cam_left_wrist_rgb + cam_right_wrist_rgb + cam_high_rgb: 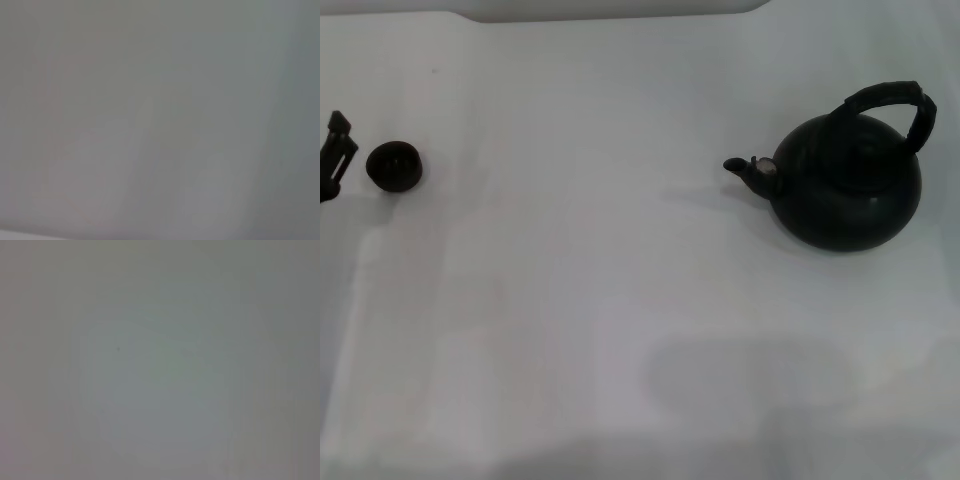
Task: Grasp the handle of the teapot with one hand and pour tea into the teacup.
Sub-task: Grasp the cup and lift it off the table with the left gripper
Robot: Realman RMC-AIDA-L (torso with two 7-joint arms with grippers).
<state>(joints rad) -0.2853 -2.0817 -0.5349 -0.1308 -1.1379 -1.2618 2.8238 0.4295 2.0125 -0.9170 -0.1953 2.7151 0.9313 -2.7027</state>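
Our left hand (334, 155) waits just beside the teacup (394, 166); its grip we cannot tell. The teapot (847, 185) stands well apart.

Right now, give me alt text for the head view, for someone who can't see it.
A round black teapot sits on a white table at the right, its arched handle untouched and its spout pointing left toward a small dark teacup far across the table. Part of the left pincer shows at the left edge beside the teacup.
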